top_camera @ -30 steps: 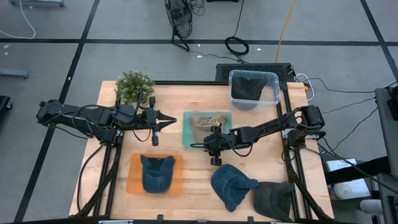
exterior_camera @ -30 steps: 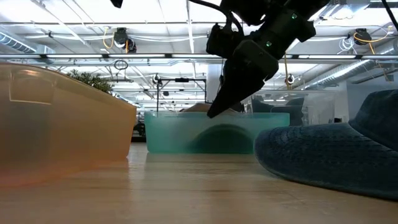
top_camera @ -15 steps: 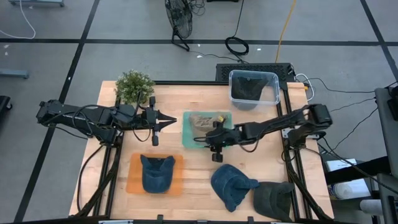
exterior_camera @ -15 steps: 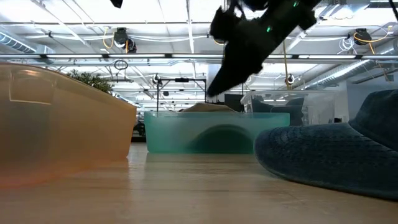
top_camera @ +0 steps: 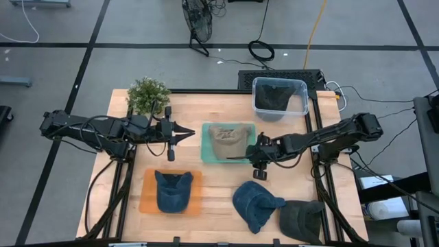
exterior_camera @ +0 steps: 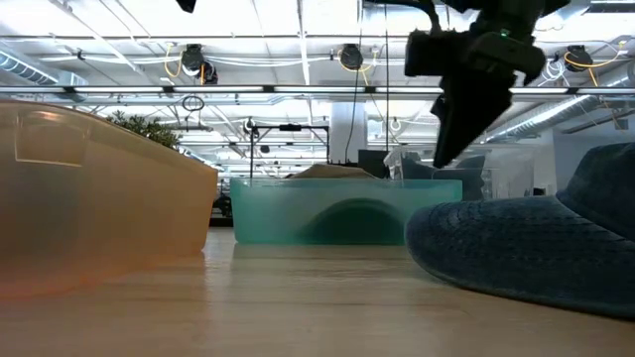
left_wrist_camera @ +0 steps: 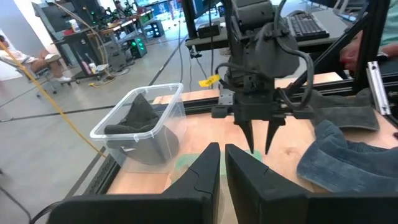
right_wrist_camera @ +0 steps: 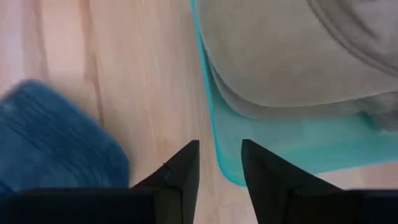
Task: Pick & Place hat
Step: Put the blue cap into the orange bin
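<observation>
Since a second ago your right tool has drawn back off the teal tray to its near corner, fingers parted with nothing between them, leaving the tan hat lying in the tray. Your left tool waits pinched shut over the surface beside the plant. If you go for the blue hat next, expect soft, light cloth that sags, so I'd pinch the crown fold or the stiffer brim

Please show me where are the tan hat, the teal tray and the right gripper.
tan hat (top_camera: 227, 139): high view, on its crown.
teal tray (top_camera: 206, 155): high view, on its left rim.
right gripper (top_camera: 233, 158): high view, between its fingertips.
</observation>
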Robot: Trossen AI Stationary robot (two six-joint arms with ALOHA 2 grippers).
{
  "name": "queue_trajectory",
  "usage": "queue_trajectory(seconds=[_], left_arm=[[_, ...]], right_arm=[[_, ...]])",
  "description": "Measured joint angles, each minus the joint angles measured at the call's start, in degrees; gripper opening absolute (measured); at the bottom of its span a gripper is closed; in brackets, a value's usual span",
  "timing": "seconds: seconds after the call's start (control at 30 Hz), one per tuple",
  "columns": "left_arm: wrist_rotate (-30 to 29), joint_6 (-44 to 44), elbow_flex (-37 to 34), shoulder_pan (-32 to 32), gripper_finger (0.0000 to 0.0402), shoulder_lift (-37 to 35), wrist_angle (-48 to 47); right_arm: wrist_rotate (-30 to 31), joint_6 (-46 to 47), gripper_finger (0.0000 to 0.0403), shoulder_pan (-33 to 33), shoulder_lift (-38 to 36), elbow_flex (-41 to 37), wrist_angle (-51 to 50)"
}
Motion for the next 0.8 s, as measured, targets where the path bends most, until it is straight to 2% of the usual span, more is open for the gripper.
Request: queue_trajectory(seconds=[0.17,0.33,0.5,0.6,0.8], left_arm=[[0.5,-0.1,0.0,0.0,0.0037,0.0,0.5],[0.5,1.2,0.0,0.0,0.0037,0.0,0.4],[0.5,3.7,0.0,0.0,0.0037,0.0,1.2],[0.5,5.3,0.0,0.0,0.0037,0.0,2.2],[0.5,7.7,0.0,0.1,0.0037,0.0,4.3]], right_arm=[[-0.8,2.2,0.0105,1.8,-2.8,0.1,1.1],[-6.3,7.3,0.0105,5.6,-6.3,0.5,0.4],[-6.5,19.2,0.0105,12.0,-6.8,4.3,-3.4],[-9.7,28.4,0.0105,15.4,-5.1,6.3,-3.6],[-15.1,54.7,0.0105,21.2,-0.8,7.8,0.3]])
